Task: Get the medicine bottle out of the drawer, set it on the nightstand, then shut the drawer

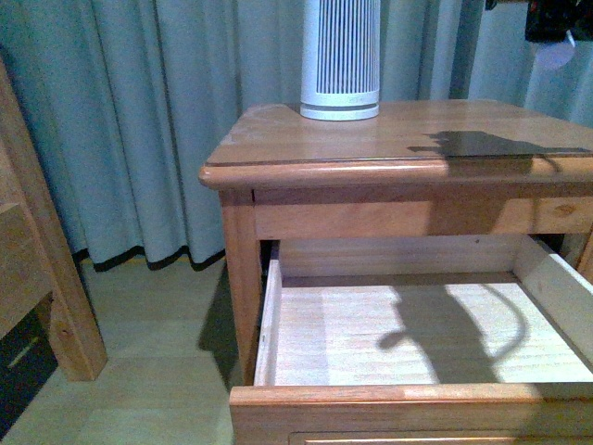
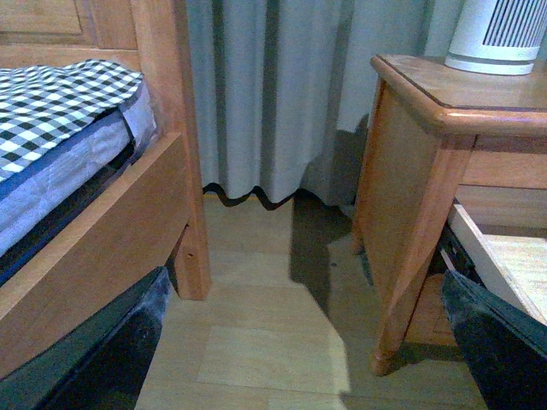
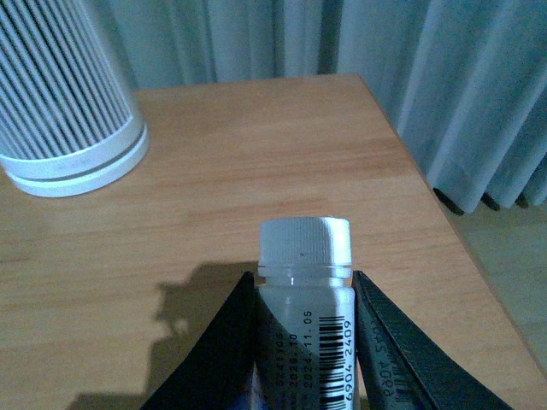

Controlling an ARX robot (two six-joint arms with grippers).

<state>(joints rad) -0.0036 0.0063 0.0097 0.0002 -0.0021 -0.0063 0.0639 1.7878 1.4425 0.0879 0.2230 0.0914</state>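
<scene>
My right gripper [image 3: 305, 295] is shut on the medicine bottle [image 3: 305, 243], a small white bottle with a ribbed white cap and a barcode label. It holds the bottle above the nightstand's top [image 3: 256, 162], where it casts a shadow. In the front view the right gripper [image 1: 556, 23] shows only at the top right corner, above the nightstand [image 1: 371, 139]. The drawer [image 1: 269, 324] stands pulled out, its pale wood inside bare. My left gripper [image 2: 299, 342] is open and empty, low over the floor beside the nightstand [image 2: 410, 188] and the drawer's side [image 2: 479, 256].
A tall white cylinder with dark slats [image 1: 340, 56] stands at the back of the nightstand top, also in the right wrist view [image 3: 60, 94]. A bed with a wooden frame [image 2: 102, 248] and checked cover is left of the nightstand. Grey curtains [image 1: 139, 120] hang behind.
</scene>
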